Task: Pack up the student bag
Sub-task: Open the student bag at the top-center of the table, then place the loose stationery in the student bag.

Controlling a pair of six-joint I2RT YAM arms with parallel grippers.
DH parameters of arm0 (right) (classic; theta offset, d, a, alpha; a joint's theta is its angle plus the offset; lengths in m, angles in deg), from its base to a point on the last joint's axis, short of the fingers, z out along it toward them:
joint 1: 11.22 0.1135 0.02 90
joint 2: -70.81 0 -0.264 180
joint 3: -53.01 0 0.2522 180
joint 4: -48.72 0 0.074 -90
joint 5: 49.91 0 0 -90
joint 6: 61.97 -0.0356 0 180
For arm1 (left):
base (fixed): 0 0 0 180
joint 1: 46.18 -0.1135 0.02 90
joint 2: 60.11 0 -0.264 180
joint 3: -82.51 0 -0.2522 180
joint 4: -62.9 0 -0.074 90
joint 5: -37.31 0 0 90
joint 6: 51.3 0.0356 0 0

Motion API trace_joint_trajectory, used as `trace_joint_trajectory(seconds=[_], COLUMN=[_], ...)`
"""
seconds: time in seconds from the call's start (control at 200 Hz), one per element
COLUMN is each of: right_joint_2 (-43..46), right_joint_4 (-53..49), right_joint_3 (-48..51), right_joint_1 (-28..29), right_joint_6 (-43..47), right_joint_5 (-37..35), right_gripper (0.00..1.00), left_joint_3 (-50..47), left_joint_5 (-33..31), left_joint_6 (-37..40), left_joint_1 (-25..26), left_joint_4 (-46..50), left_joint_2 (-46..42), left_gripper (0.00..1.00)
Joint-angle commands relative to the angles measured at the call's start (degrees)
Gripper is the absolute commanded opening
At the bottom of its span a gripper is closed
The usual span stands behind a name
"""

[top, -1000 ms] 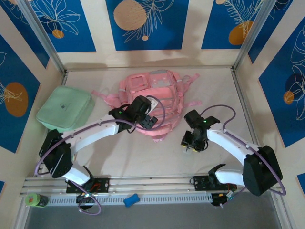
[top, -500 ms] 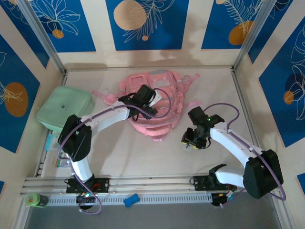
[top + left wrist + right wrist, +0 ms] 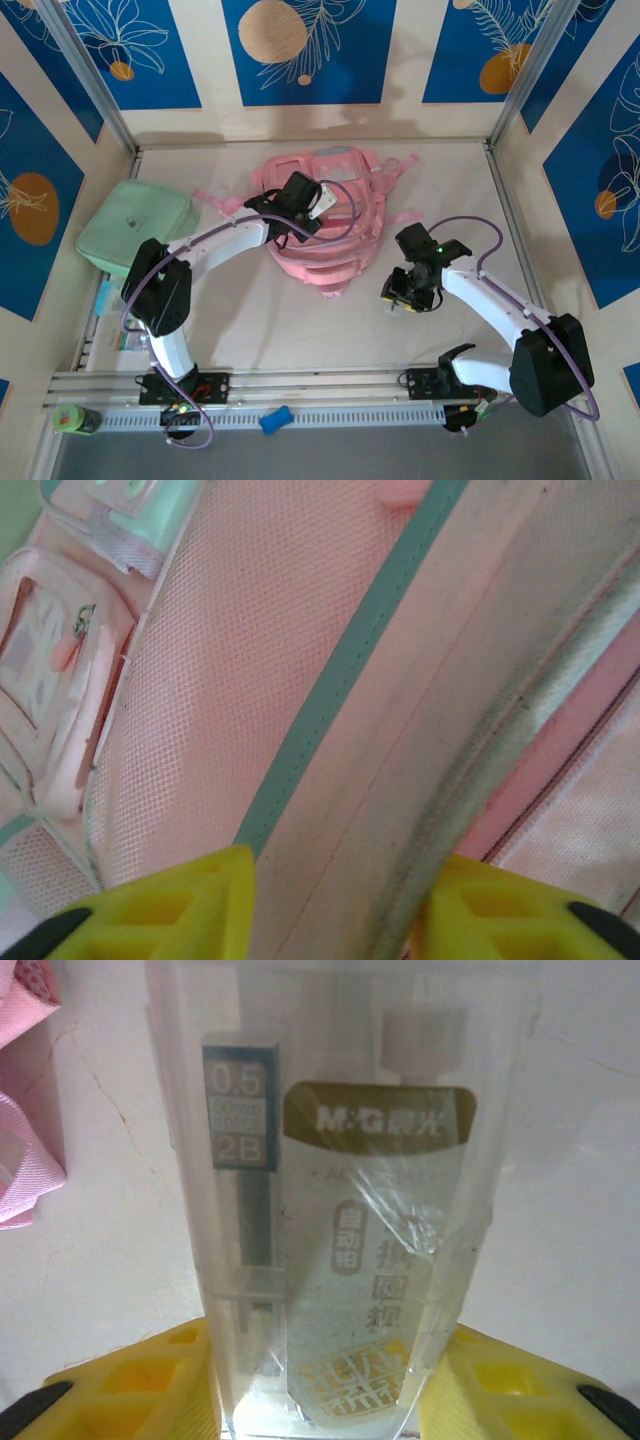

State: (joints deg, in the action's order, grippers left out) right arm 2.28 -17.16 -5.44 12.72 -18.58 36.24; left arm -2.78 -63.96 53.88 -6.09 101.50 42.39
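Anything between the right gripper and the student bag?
Top view: bare table lies between the right gripper, which holds a clear pencil-lead pack, and the student bag.

The student bag (image 3: pixel 230 680) is pink cloth: open-weave mesh panels, smoother woven bands and matt teal trim. The clear pack (image 3: pixel 340 1210) is glossy transparent plastic over printed card. The right claw (image 3: pixel 325 1385) has matt yellow plastic fingers (image 3: pixel 130 1380). The desk (image 3: pixel 580 1160) looks pale, matt and faintly cracked.
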Motion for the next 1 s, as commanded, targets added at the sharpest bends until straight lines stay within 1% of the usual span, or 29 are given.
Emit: trace_joint_trajectory(seconds=[0.0,0.06,0.125,0.19,0.29,0.35,0.455,0.515,0.655,0.755,0.84,0.915,0.995], right_joint_2=[-0.32,-0.97,-1.4,-1.77,-3.35,-4.65,-7.43,-9.42,-13.92,-17.12,-19.5,-21.48,-23.58], right_joint_4=[-0.61,-0.91,-1.27,-1.41,-2.06,-2.64,-4.45,-5.88,-8.0,-9.04,-9.43,-8.93,-7.92], right_joint_3=[-2.18,-3.0,-4.01,-5.39,-8.31,-10.63,-15.37,-18.25,-24.66,-28.95,-30.99,-32.56,-33.72], right_joint_1=[-0.3,-0.31,-0.12,0.13,0.16,0.44,1.46,1.71,1.66,1.79,1.66,1.46,1.65], right_joint_6=[1.08,1.38,1.89,2.82,4.53,5.81,8.36,9.66,13.14,15.42,16.3,16.75,17.25], right_joint_5=[2.08,2.26,2.26,2.39,4.11,5.28,5.68,5.47,5.83,5.79,5.7,6.97,7.32], right_gripper=[0.45,0.45,0.44,0.44,0.44,0.43,0.43,0.43,0.43,0.42,0.42,0.42,0.42], left_joint_3=[1.06,1.96,2.88,3.42,3.89,4.54,6.15,7.67,10.17,13.72,17.31,18.89,19.19], left_joint_5=[0.34,1.5,2.87,3.81,5.05,6.45,6.85,5.54,5.12,5.49,7.38,5.62,5.66], left_joint_6=[-0.95,-1.33,-1.8,-2.2,-4.0,-5.41,-9.22,-12.43,-18.32,-23.03,-25.79,-28.11,-30.47], left_joint_1=[-1.57,-1.6,-1.58,-1.55,-1.42,-0.73,0.78,1.67,3.94,5.63,7.1,8.06,7.98], left_joint_4=[-1.37,-1.54,-1.34,-0.86,-0.53,0.15,0.21,0.93,1.22,2.21,3.44,3.65,2.8], left_joint_2=[-0.05,0.33,0.83,1.05,0.7,0.2,-0.32,-0.12,0.7,2.27,4.0,4.94,5.69], left_gripper=[0.33,0.23,0.1,0.0,0.0,0.0,0.0,0.0,0.0,0.0,0.0,0.0,0.0])
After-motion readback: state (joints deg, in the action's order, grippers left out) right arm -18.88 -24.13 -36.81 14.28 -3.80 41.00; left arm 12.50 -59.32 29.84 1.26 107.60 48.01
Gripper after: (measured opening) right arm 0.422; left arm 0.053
